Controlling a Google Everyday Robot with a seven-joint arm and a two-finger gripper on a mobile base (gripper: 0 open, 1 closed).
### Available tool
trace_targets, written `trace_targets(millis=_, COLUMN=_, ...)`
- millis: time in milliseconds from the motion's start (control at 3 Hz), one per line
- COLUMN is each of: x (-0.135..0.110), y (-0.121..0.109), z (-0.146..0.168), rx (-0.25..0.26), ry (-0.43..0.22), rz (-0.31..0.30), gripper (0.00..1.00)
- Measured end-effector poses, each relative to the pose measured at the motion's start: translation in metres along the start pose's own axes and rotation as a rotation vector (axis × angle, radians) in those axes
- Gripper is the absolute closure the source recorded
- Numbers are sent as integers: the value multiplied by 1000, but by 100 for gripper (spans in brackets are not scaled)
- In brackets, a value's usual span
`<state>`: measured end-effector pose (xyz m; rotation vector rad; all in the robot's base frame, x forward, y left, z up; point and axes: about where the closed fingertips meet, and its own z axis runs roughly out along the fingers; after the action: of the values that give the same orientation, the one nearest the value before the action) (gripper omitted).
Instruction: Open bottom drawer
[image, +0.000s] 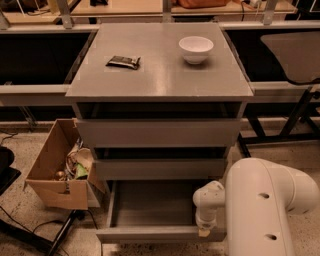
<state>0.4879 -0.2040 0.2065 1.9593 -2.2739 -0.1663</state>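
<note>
The bottom drawer (160, 233) of the grey cabinet stands pulled out, and its plain grey tray interior (152, 205) shows empty. My gripper (203, 232) hangs from the white arm (260, 210) at the right end of the drawer's front panel, at its top edge. The gripper's tip is in plain view below the wrist. The middle drawer (161, 168) and the top drawer (159, 132) are pushed in.
A white bowl (196, 49) and a dark packet (123, 61) lie on the cabinet top (160, 80). An open cardboard box (57, 172) with clutter stands on the floor left of the cabinet. Dark table legs (295, 120) and cables (30, 230) are on both sides.
</note>
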Motion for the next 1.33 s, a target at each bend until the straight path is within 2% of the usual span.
trace_targets(millis=333, x=13, y=17, z=6, rx=-40, ry=-7, rz=17, gripper=85)
trace_targets(millis=1333, x=12, y=14, z=6, rx=-40, ry=-7, rz=17, gripper=15)
